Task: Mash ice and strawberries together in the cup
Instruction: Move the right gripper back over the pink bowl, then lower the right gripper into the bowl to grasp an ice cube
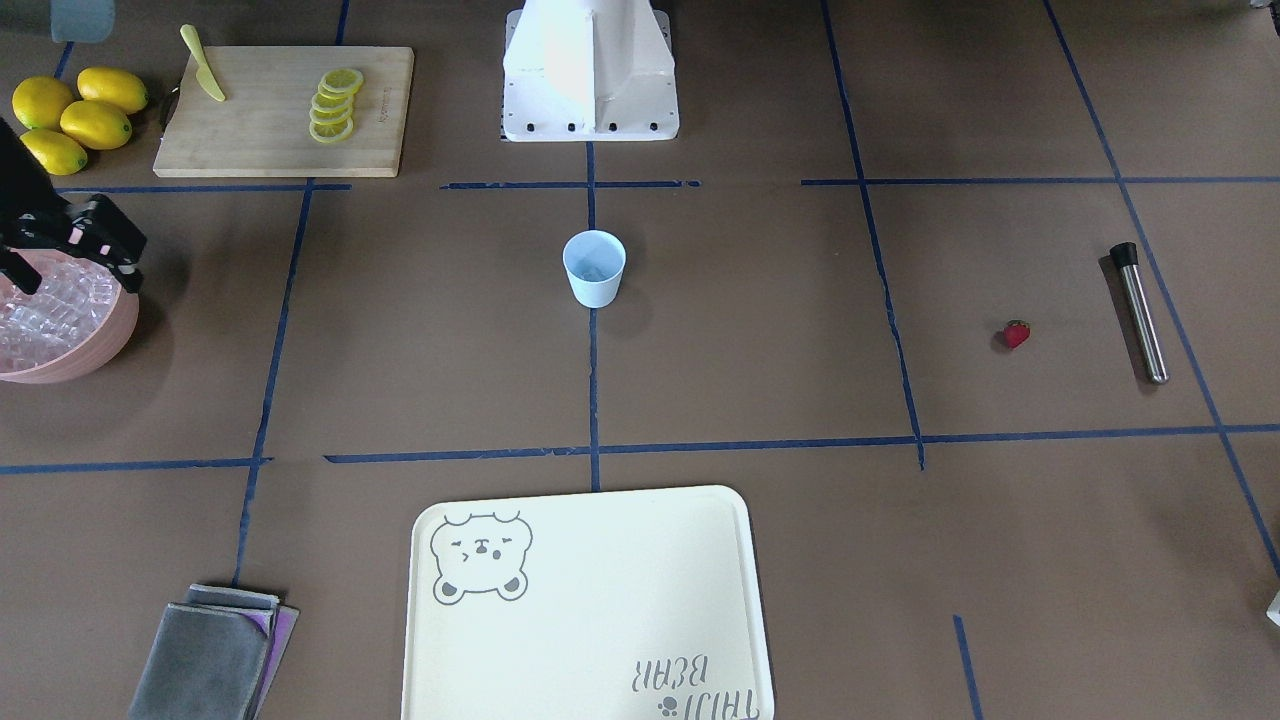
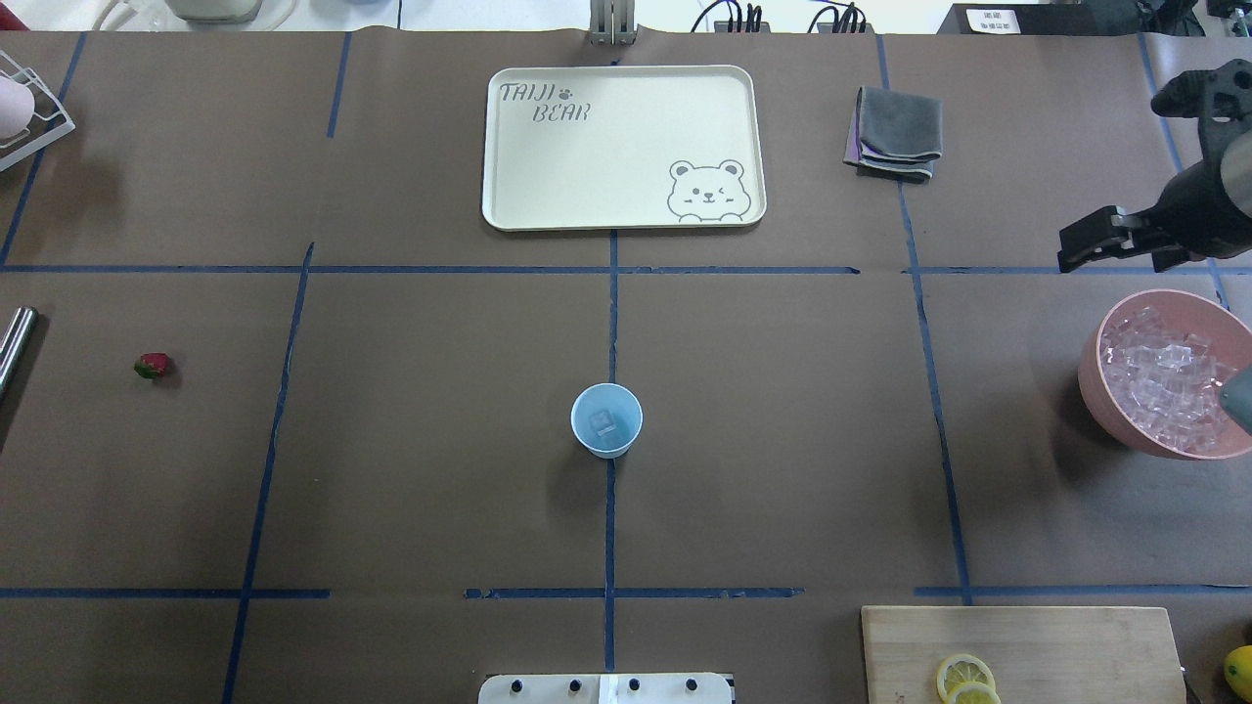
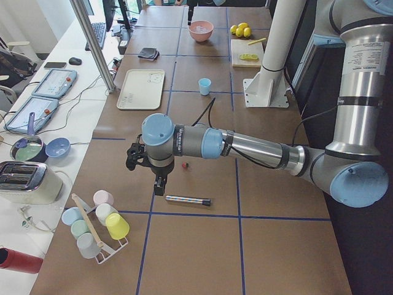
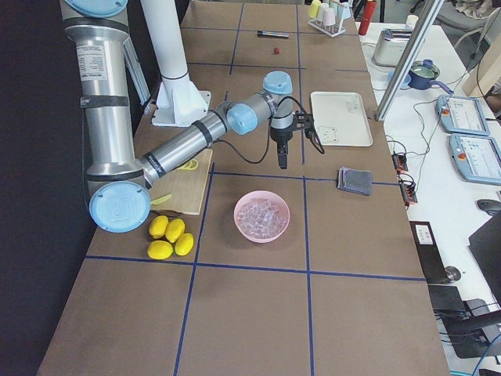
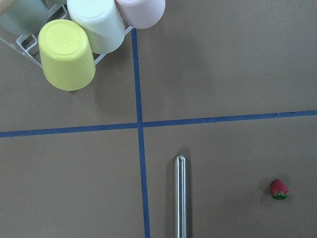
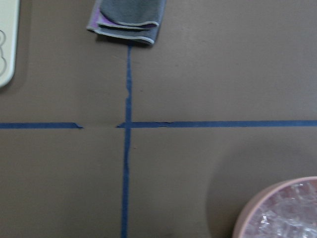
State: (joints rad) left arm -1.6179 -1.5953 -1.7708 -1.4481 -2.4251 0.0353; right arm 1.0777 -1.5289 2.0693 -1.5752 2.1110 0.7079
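The pale blue cup (image 1: 594,268) stands at the table's centre, and one ice cube (image 2: 605,422) lies in it. More ice (image 2: 1164,376) fills the pink bowl (image 1: 95,345). The small red strawberry (image 1: 1016,333) lies on the table, and it also shows in the left wrist view (image 5: 279,189). My right gripper (image 2: 1115,259) hangs open and empty just beyond the bowl's far rim. My left gripper (image 3: 158,186) shows only in the exterior left view, above the table between the strawberry (image 3: 185,165) and a steel rod (image 3: 187,200). I cannot tell whether it is open.
The steel rod with a black cap (image 1: 1140,312) lies near the strawberry. A cream bear tray (image 2: 621,147) and folded grey cloths (image 2: 895,132) sit at the far side. A cutting board (image 1: 270,130) holds lemon slices and a knife, with lemons (image 1: 75,118) beside it. A cup rack (image 5: 74,39) stands at my left.
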